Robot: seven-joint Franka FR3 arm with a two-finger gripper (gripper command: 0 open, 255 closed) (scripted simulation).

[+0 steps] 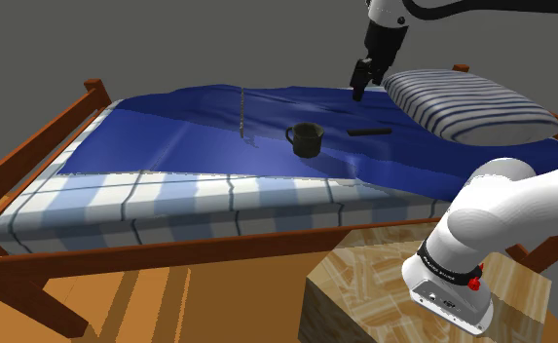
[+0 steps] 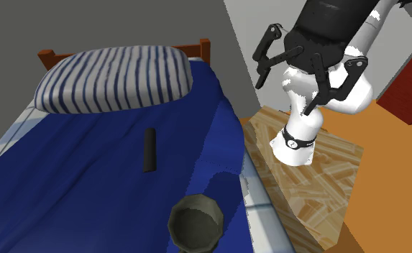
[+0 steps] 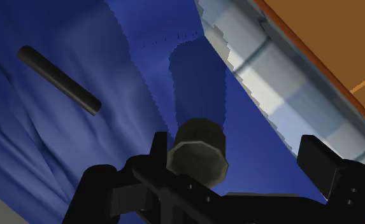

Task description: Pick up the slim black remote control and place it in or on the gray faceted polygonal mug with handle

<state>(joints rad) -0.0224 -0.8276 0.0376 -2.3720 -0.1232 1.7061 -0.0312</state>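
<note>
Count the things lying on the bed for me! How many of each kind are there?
black remote control: 1
dark mug: 1
striped pillow: 1
blue blanket: 1
Total: 4

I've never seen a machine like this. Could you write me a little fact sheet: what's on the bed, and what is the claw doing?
setting: wooden bed with blue blanket and striped pillow
remote: slim, black, lying flat on the blanket between pillow and mug, touching neither
mug: dark grey, faceted, upright with its opening upward
gripper: open, in the air above the bed, holding nothing
progress: remote not yet picked up
</note>
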